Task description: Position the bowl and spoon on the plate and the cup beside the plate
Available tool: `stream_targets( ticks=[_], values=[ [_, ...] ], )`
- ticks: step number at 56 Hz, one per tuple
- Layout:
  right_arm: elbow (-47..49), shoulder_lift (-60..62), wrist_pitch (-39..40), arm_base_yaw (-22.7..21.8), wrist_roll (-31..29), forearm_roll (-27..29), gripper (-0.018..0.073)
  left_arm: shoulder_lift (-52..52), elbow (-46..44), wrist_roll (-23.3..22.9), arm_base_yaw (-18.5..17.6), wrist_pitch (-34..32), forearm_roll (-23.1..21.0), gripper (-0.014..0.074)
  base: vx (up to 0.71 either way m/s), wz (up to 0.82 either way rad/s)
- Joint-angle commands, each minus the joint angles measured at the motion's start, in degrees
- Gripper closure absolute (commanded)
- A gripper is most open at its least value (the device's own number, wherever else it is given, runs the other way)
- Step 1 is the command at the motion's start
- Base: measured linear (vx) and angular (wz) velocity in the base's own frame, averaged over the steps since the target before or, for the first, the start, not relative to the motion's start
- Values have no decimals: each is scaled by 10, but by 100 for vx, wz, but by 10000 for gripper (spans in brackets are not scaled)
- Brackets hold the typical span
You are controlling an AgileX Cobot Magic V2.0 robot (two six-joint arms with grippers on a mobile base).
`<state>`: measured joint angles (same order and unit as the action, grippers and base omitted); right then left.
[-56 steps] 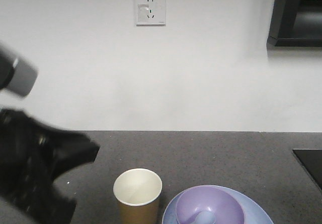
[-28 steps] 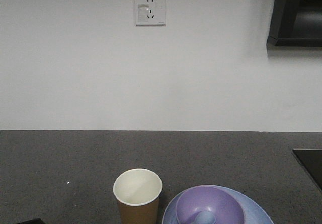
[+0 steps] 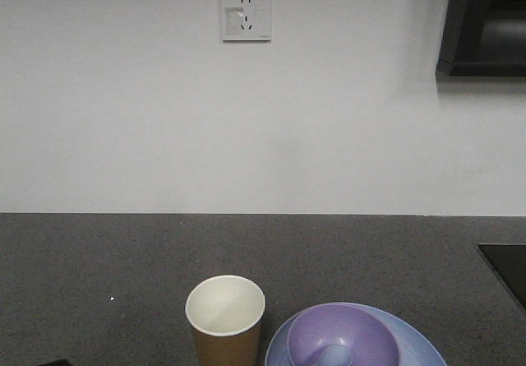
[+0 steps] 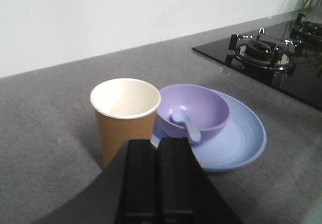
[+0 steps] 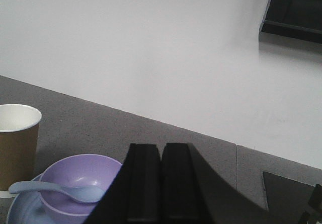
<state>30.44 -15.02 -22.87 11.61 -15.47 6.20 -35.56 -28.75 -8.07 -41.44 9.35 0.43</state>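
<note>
Left arm is out of the front view now; a second ago it loomed at the left. Your left end effector (image 4: 158, 176) and right end effector (image 5: 161, 183) both sit pressed together, holding nothing. Lavender-purple bowl (image 4: 193, 108) with pale blue-white soup spoon (image 4: 185, 126) sits on the round pale blue plate (image 4: 241, 138); brown paper cup (image 4: 126, 116) stands upright just beside the plate's left rim, near the grey surface's (image 4: 45, 148) front edge. Looks arranged, I'd call the task done.

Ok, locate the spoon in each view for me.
Front view: spoon at the bottom edge, inside the bowl.
Left wrist: spoon centre, handle over the bowl's near rim.
Right wrist: spoon bottom left, across the bowl.
Shared landmark: the cup beside the plate.
</note>
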Motion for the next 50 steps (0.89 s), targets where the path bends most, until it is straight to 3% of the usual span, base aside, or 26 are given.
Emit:
stream_targets(
  ticks=[1, 7, 15, 26, 34, 38, 50],
  values=[
    [15, -6, 47, 0, -5, -3, 571, 24, 13, 3, 28, -99, 0, 599, 0, 2],
    [15, -6, 47, 0, -5, -3, 571, 60, 79, 3, 104, -161, 0, 599, 0, 2],
    [15, -6, 43, 0, -5, -3, 571, 132, 185, 6, 209, -196, 0, 599, 0, 1],
    [15, -6, 43, 0, -5, -3, 571, 272, 286, 32, 301, -192, 0, 599, 0, 0],
    [15, -6, 41, 0, -5, -3, 571, 375, 288, 49, 336, -55, 1, 599, 0, 0],
    [15, -6, 40, 0, -5, -3, 571, 366, 288, 50, 349, -15, 2, 599, 0, 0],
    [15, -6, 40, 0, -5, -3, 571, 365, 288, 48, 355, 3, 0, 599, 0, 0]
  ],
)
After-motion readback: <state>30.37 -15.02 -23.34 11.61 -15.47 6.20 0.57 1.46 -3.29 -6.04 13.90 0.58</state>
